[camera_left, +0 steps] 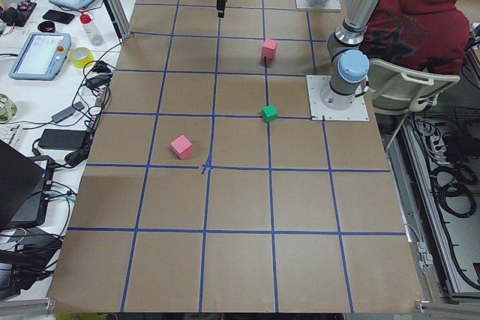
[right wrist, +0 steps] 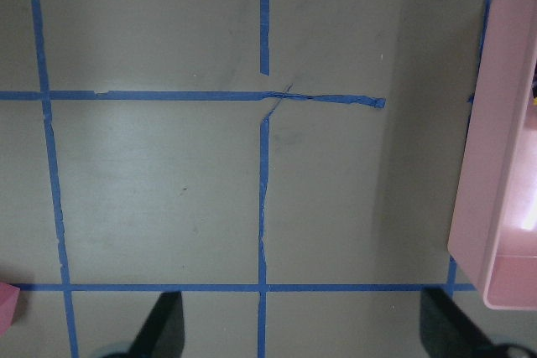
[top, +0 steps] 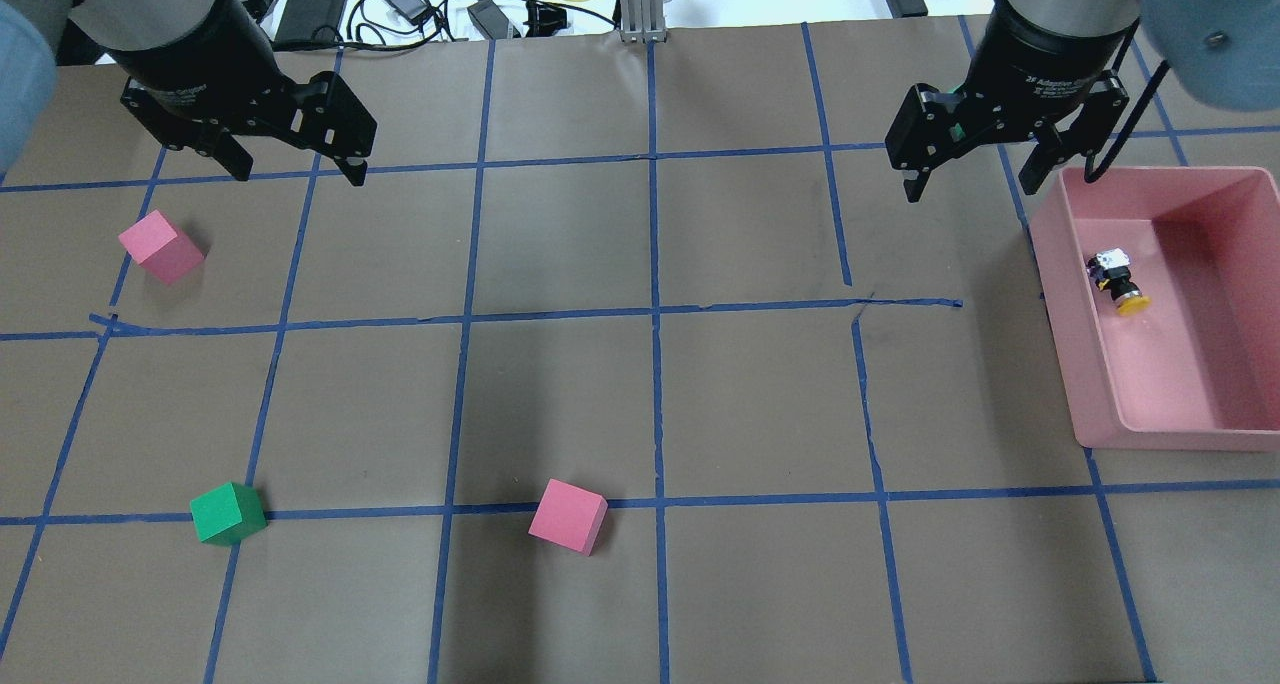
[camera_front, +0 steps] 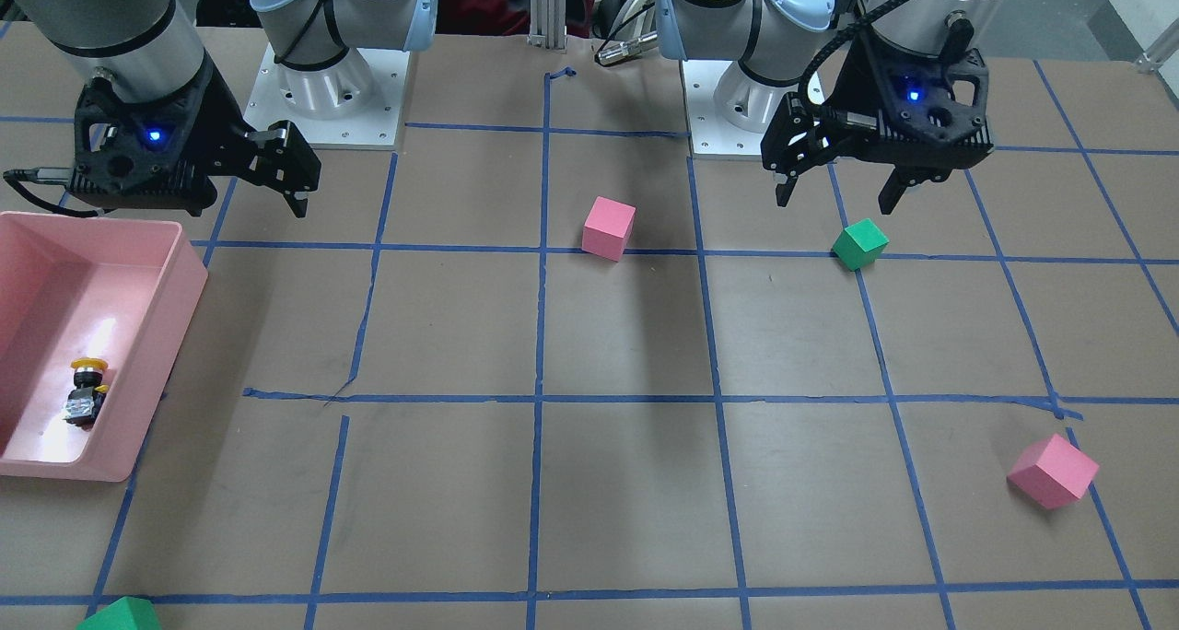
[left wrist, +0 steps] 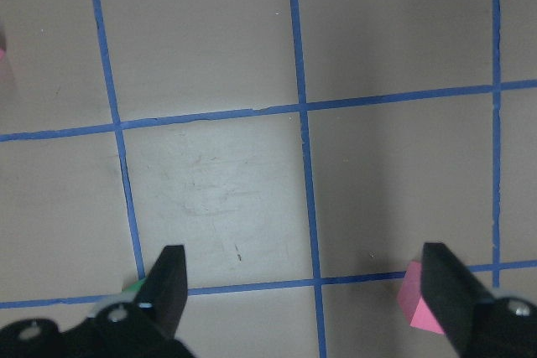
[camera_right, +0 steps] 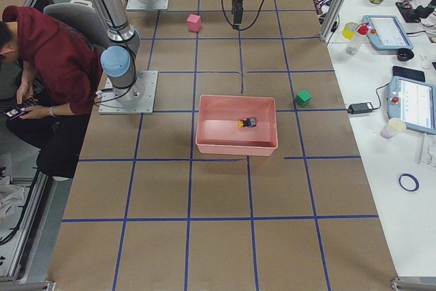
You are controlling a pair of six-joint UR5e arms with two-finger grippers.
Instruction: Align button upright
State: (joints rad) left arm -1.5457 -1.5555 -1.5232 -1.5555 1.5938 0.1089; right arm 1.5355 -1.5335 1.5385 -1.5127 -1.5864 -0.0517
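Note:
The button [top: 1120, 282] lies on its side inside the pink bin [top: 1062, 304] at the table's right; its yellow cap points toward the robot and its grey base away. It also shows in the front view [camera_front: 85, 390] and the right side view [camera_right: 246, 123]. My right gripper [top: 970, 186] is open and empty, hovering above the table just left of the bin's far corner. In the right wrist view its fingertips [right wrist: 164, 320] frame bare table, with the bin's wall [right wrist: 491, 190] at the right edge. My left gripper [top: 298, 176] is open and empty at the far left.
A pink cube [top: 160, 247] sits near my left gripper, a green cube [top: 228, 513] at the near left and a second pink cube [top: 568, 516] near the middle. Another green cube [camera_front: 120, 616] sits beyond the bin. Blue tape lines grid the brown table.

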